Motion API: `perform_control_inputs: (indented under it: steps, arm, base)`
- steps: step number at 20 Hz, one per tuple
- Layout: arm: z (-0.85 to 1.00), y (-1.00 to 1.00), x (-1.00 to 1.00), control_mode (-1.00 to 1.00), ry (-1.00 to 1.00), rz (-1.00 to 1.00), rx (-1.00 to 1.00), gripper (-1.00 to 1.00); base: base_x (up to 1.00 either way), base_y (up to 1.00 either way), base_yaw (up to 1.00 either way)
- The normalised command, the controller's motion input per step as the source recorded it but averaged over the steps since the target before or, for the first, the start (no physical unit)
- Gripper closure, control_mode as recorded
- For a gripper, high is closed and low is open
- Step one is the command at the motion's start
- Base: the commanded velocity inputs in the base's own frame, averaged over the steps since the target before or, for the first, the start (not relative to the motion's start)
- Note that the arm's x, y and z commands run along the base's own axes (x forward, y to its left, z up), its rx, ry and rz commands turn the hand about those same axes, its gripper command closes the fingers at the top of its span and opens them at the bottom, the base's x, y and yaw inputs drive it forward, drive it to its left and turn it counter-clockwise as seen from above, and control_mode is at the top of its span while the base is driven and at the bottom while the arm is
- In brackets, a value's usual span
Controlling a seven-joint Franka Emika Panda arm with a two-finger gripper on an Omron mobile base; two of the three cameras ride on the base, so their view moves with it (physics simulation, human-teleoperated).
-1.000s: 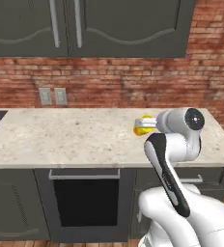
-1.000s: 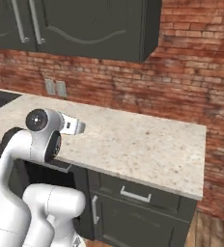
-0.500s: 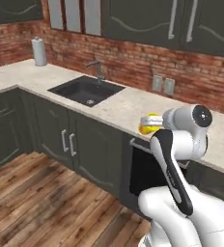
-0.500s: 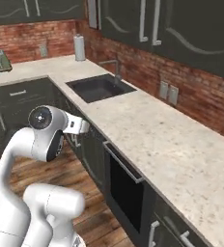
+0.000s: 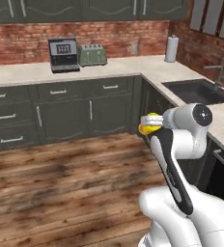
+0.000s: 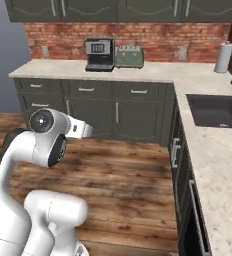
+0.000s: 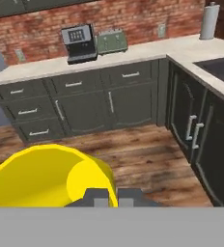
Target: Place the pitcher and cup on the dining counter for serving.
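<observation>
The arm carries the cup point(image 5: 149, 123) at the end of its outstretched hand, above the wooden floor point(image 5: 61, 178) in the open middle of the kitchen. The gripper point(image 7: 112, 197) has its two fingers drawn together and clamped on the cup, pinching its wall at the rim; in the hand view the cup point(image 7: 51, 176) lies on its side in the lower left, a bright yellow tumbler with its open mouth turned toward the fingers. In the left base view the cup sticks out to the left of the hand, yellow with an orange mark low on its side.

Beyond the floor runs an L-shaped counter point(image 6: 153, 72) with a pale speckled top over dark cabinets, against a brick wall. On its far stretch stand a coffee machine point(image 6: 99, 54) and, just to its right, a green toaster point(image 6: 128, 56). A paper towel roll point(image 6: 223, 57) stands near the far right corner, and a dark sink point(image 6: 218, 110) is set into the right-hand stretch.
</observation>
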Motion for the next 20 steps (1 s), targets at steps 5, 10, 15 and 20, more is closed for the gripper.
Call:
perform_control_inputs:
  steps: [5, 10, 15, 20]
  arm:
    - [0.00, 0.00, 0.00, 1.00, 0.00, 0.00, 0.00, 1.00]
    - [0.00, 0.00, 0.00, 1.00, 0.00, 0.00, 0.00, 1.00]
    - [0.00, 0.00, 0.00, 1.00, 0.00, 0.00, 0.00, 1.00]
    - [0.00, 0.00, 0.00, 1.00, 0.00, 0.00, 0.00, 1.00]
  base:
    - [0.00, 0.00, 0.97]
    - [0.00, 0.00, 0.93]
    - [0.20, 0.00, 0.82]
    - [0.57, -0.06, 0.40]
